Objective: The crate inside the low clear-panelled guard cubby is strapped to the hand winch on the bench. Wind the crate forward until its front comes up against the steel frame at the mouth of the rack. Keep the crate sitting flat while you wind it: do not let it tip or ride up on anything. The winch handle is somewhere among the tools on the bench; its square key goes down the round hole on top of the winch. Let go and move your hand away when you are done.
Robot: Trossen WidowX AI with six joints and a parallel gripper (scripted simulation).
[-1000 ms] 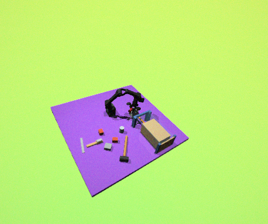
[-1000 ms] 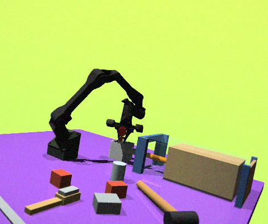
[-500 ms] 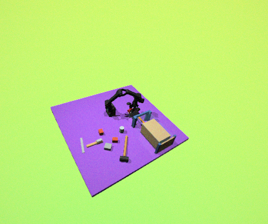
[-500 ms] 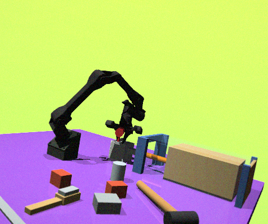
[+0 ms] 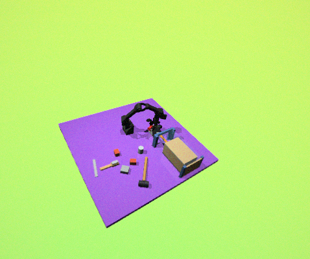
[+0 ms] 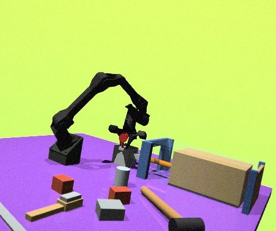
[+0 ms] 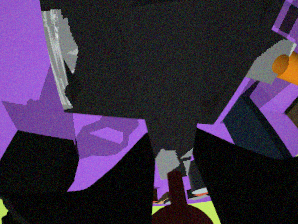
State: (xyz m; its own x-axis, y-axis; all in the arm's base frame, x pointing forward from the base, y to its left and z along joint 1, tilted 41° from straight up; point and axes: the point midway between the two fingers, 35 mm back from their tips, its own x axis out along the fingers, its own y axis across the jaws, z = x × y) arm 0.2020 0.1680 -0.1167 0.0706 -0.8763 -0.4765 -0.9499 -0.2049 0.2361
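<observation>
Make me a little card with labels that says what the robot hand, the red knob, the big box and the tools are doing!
robot hand: gripper shut on the red-knobbed winch handle
handle: standing on top of the grey winch
strap: orange strap running from winch side to crate
big box: tan crate sitting flat, behind the blue steel frame
gap: crate front not yet touching that frame
tools lying loose: mallet, grey cylinder, two red blocks, grey block
</observation>
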